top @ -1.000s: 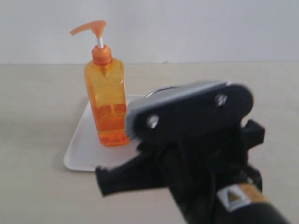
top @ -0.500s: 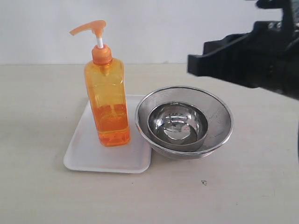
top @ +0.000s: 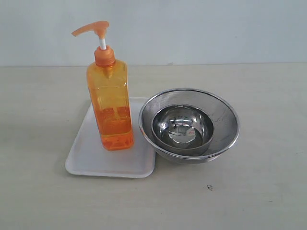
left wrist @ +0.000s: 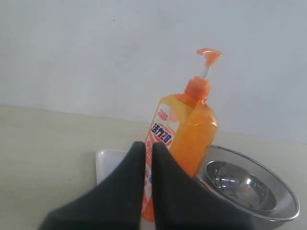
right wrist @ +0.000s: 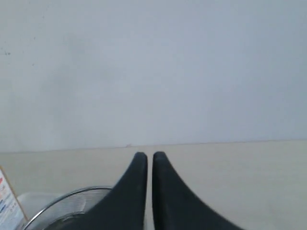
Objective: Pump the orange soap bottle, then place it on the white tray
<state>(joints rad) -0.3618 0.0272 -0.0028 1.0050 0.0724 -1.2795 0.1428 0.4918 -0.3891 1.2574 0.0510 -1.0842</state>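
Note:
The orange soap bottle (top: 111,100) stands upright on the white tray (top: 91,155), its pump head pointing left. Neither arm shows in the exterior view. In the left wrist view the bottle (left wrist: 189,129) rises beyond my left gripper (left wrist: 148,144), which is shut with nothing between its fingers and does not touch the bottle; a corner of the tray (left wrist: 108,163) shows beside it. My right gripper (right wrist: 147,155) is shut and empty, looking over the table toward the wall, with a sliver of the bottle's label (right wrist: 8,203) at the frame edge.
Two nested round steel bowls (top: 189,124) sit right of the tray, the outer rim overlapping the tray's right edge. The bowls (left wrist: 249,184) also lie behind the bottle in the left wrist view, and the mesh rim (right wrist: 67,203) shows in the right wrist view.
The right arm, which filled the foreground a second ago and rose to the upper right half a second ago, has left the exterior view. Bottle, tray and bowls have not moved.

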